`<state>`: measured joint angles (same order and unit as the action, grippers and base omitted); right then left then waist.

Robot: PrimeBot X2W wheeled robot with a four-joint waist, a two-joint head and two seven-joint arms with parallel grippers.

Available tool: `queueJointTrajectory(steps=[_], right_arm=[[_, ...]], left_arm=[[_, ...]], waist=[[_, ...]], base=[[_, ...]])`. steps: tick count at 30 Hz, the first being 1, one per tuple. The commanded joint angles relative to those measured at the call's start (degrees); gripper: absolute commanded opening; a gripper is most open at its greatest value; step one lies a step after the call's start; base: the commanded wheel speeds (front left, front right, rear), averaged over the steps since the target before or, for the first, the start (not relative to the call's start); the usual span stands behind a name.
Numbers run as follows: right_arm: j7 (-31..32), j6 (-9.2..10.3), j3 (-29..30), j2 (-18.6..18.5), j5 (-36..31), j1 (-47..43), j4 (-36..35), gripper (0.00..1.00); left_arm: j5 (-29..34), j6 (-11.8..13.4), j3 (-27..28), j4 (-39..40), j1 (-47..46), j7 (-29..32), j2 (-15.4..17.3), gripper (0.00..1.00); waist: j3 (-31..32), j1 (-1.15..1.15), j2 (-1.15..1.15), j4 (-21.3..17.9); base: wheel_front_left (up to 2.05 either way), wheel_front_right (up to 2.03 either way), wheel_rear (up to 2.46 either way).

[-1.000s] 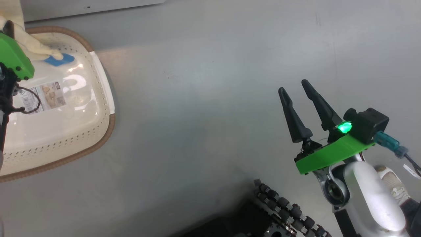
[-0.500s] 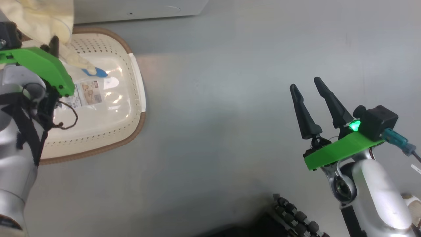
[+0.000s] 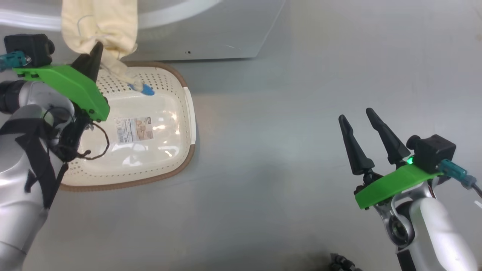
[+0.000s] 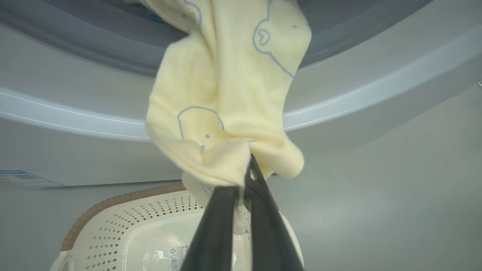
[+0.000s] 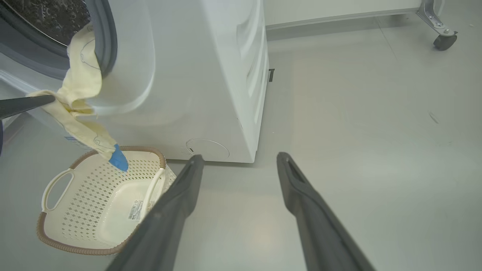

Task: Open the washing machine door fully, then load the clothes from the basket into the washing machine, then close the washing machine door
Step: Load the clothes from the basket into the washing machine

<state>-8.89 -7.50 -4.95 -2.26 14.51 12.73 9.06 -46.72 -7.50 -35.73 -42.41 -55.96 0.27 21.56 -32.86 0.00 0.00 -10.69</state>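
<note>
Quick count: one washing machine (image 5: pixel 222 94), one basket (image 3: pixel 165 81), one piece of clothing (image 3: pixel 99 22) that I can make out, and two grippers. The basket sits on the grey floor (image 3: pixel 286 113) just in front of the machine, with the label (image 3: pixel 135 129) on its bottom in plain sight. The piece of clothing is pale yellow with bear outlines. It runs from the machine's opening, over the grey gasket (image 5: pixel 107 37), down to a blue cuff (image 3: pixel 143 89) dangling over the basket's far edge; can't tell if the cuff touches. The left arm reaches forward above the basket, with the left gripper (image 3: pixel 96 51) pinched tight on a bunched fold of the cloth. The right gripper (image 3: pixel 356 114) is off to the side over the floor, well away from the basket, fingers pointing forward and spread wide, holding nothing.
</note>
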Motion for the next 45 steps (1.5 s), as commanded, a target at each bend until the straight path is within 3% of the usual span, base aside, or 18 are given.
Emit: queueJointTrajectory(steps=[1, 7, 12, 16, 21, 30, 37, 45], right_arm=[[0.54, 0.01, -0.73, -0.62, -0.37, -1.10, -1.92, 1.00], [0.32, 0.01, -2.53, -0.62, 0.97, -0.86, -1.24, 1.00], [-0.63, 0.01, -3.50, -0.62, 2.19, -0.68, -0.38, 1.00], [-2.20, 0.01, -4.30, -0.62, 3.80, -0.41, 1.04, 1.00], [-3.71, 0.01, -5.78, -0.62, 5.48, 0.23, 2.43, 1.00], [-5.55, 0.01, -9.88, -0.62, 9.05, 1.19, 4.74, 1.00], [-6.04, 0.01, -13.25, -0.62, 11.94, 0.81, 5.43, 1.00], [-6.09, 0.01, -12.37, -0.62, 12.15, -1.86, 2.85, 1.00]], left_arm=[[-0.40, 0.55, 2.07, 3.66, -0.40, 0.69, 3.75, 0.00], [-0.41, 5.15, 2.89, 14.63, -0.85, 8.40, 9.73, 0.00], [-0.14, 7.64, 3.47, 18.81, -3.32, 13.14, 12.52, 0.00], [0.20, 9.75, 4.28, 20.04, -7.72, 17.35, 14.40, 0.00], [0.83, 11.25, 5.07, 16.93, -12.48, 18.59, 14.39, 0.00], [3.66, 13.51, 7.52, 5.89, -21.62, 12.70, 14.74, 0.00], [6.62, 14.06, 8.90, -0.66, -28.97, 6.01, 17.19, 0.00], [10.32, 12.97, 9.73, -5.82, -38.07, -8.66, 16.98, 0.00]], waist=[[1.78, 0.00, 0.00, 0.87], [4.03, 0.00, 0.00, -0.78], [3.68, 0.00, 0.00, -2.47], [2.05, 0.00, 0.00, -4.92], [0.17, 0.00, 0.00, -7.64], [-3.50, 0.00, 0.00, -14.30], [-6.45, 0.00, 0.00, -19.71], [-8.72, 0.00, 0.00, -20.07]], base=[[0.00, 0.00, 0.00], [0.00, 0.00, 0.00], [0.00, 0.00, 0.00], [0.00, 0.00, 0.00], [0.00, 0.00, 0.00], [0.00, 0.00, 0.00], [0.00, 0.00, 0.00], [0.06, 0.06, 0.06]])
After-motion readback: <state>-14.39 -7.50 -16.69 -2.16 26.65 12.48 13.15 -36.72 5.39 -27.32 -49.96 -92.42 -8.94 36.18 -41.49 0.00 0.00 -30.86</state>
